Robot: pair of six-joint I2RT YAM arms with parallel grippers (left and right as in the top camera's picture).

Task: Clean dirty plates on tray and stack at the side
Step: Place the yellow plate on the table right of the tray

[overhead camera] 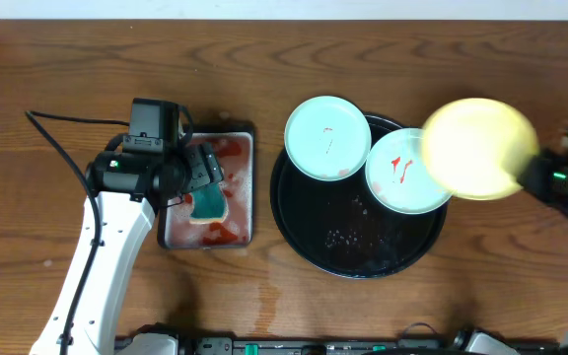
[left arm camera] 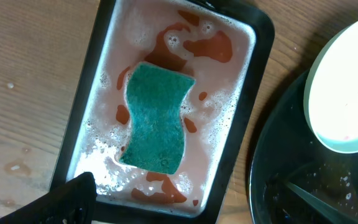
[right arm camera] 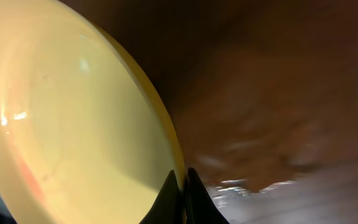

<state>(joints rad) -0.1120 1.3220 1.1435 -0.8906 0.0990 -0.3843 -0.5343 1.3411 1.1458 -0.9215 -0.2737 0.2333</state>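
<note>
Three plates show in the overhead view. The pale blue plate rests on the upper-left rim of the black tray. The white plate lies at the tray's upper right. Both carry red smears. The yellow plate is blurred at the right of the frame, overlapping the white plate's edge in the picture. In the right wrist view, the right gripper is pinched narrowly on the yellow plate's rim. The left gripper hangs over the sudsy dish at center left, above the green sponge. Its jaws are wide.
</note>
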